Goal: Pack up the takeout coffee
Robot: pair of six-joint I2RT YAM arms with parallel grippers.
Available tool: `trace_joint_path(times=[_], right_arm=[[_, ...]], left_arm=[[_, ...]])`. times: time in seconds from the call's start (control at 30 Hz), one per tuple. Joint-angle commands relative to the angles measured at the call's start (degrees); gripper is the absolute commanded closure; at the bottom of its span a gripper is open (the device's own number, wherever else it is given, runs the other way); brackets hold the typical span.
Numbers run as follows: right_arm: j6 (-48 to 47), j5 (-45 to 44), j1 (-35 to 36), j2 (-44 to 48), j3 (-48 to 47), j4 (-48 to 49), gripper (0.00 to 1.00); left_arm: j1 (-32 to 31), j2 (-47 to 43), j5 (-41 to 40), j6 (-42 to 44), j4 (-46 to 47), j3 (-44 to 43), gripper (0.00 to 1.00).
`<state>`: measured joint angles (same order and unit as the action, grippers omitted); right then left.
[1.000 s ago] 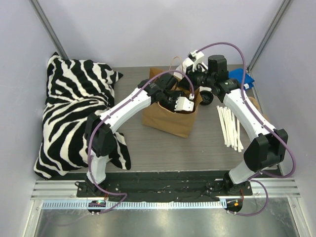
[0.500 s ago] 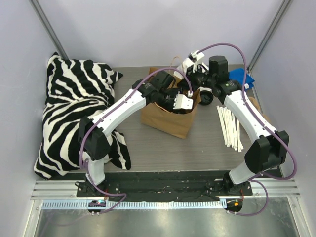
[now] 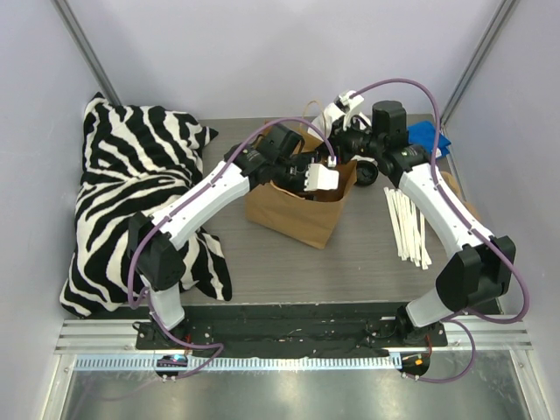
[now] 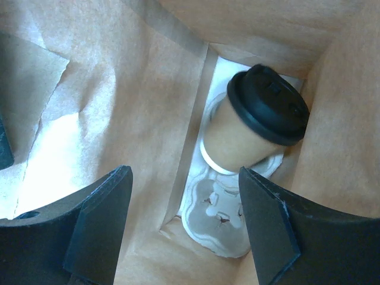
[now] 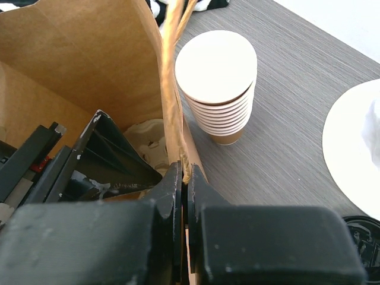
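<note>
Coffee (image 4: 252, 127) leans in a half-hidden carrier (image 4: 217, 222) deep inside the bag (image 3: 289, 214), unseen from above. Left end effector (image 4: 184, 205) gapes empty; right end effector (image 5: 184, 185) pinches the bag's handle.

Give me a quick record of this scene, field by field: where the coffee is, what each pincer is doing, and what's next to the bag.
coffee: takeout coffee, black lid on, inside the paper bag
under it: cup carrier at the bag's bottom
left pincer: open, inside the bag, above the cup, not touching it
right pincer: shut on the bag's handle
beside bag: stack of lidless cups, outside on the table
task state: coffee in the bag, no pincer holding it
</note>
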<state>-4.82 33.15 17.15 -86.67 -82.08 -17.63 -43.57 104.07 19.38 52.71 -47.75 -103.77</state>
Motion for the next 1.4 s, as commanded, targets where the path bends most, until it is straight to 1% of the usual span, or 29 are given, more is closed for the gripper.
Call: trace_joint_path(times=[0.0, 0.17, 0.4, 0.53, 0.7, 0.83, 1.03, 1.23, 1.37], right_arm=[[-1.68, -0.89, -0.01, 2.47, 1.05, 2.24, 0.99], [-2.21, -0.98, 0.69, 3.61, 1.75, 3.30, 0.99], [-3.18, -1.07, 1.13, 4.14, 2.02, 3.65, 0.99], [-3.62, -1.07, 1.49, 4.32, 2.28, 3.74, 0.99], [-3.79, -1.24, 1.75, 4.50, 2.28, 3.83, 0.99], [-3.97, -1.42, 1.93, 4.76, 2.37, 3.83, 0.99], [-4.32, -1.33, 2.10, 5.20, 2.45, 3.65, 0.99], [-4.23, -0.45, 2.01, 5.20, 2.19, 3.13, 0.99], [-3.88, 1.04, 2.01, 5.20, 2.02, 2.78, 0.99]], left_arm=[[0.33, -3.35, 2.16, -1.99, 1.25, -1.26, 0.24], [0.77, -2.74, 2.94, -4.63, 0.03, -2.14, 0.23], [1.65, 0.16, 6.29, -10.16, -5.51, -8.28, 0.22], [2.09, 1.57, 6.55, -14.02, -6.83, -10.75, 0.19], [2.53, 3.24, 6.11, -18.69, -8.24, -13.13, 0.20], [3.49, 2.54, 6.55, -21.59, -7.45, -12.69, 0.20], [6.21, -0.44, 10.06, -26.69, -5.34, -12.60, 0.20], [8.85, -2.82, 12.52, -31.16, -5.25, -14.53, 0.19], [10.70, -4.58, 13.58, -35.03, -3.42, -15.15, 0.19]])
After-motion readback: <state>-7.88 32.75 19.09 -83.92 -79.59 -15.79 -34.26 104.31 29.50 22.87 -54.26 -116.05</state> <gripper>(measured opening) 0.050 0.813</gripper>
